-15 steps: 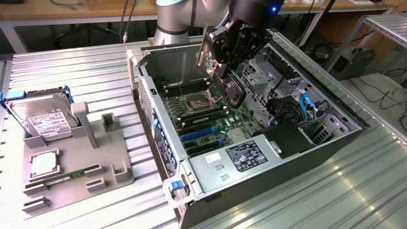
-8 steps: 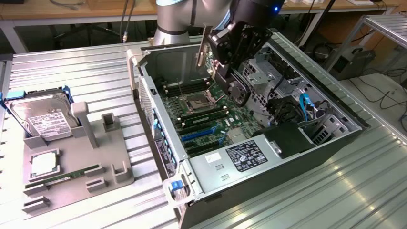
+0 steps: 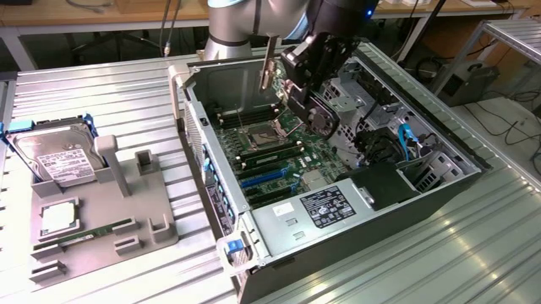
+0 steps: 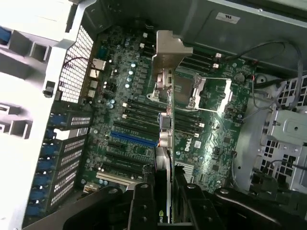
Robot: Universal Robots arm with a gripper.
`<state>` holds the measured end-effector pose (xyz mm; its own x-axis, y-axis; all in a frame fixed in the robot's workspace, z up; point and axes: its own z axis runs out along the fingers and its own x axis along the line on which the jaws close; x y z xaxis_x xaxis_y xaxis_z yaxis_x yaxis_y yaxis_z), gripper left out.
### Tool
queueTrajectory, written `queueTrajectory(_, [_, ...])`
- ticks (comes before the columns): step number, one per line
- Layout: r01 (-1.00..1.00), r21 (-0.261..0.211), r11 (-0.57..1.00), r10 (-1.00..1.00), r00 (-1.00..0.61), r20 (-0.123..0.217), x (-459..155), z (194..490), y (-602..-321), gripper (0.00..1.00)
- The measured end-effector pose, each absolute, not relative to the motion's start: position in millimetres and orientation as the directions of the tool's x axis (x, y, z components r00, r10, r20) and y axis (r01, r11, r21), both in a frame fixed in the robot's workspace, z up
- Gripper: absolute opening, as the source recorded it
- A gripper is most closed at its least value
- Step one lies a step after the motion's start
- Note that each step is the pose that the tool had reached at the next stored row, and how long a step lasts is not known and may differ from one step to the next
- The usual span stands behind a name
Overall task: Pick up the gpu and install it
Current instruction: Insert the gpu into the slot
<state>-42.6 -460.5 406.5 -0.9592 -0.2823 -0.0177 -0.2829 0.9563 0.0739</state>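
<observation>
The fingers (image 4: pixel 142 205) are clamped on the gpu (image 4: pixel 168 62) above the motherboard (image 4: pixel 120 96); a slight tilt could make its edge miss the blue slot (image 4: pixel 133 139) and scrape components.

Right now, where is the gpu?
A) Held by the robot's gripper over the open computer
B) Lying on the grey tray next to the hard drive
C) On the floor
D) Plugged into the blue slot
A: the gripper is clamped on the gpu, holding it up over the motherboard inside the open case, and the blue slot is bare.
</observation>
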Motion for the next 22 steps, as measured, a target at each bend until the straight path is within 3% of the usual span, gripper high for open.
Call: queueTrajectory(22, [-0.737,0.074,0.671,-0.738,-0.674,-0.018,-42.5,381.5,-460.5,0.26])
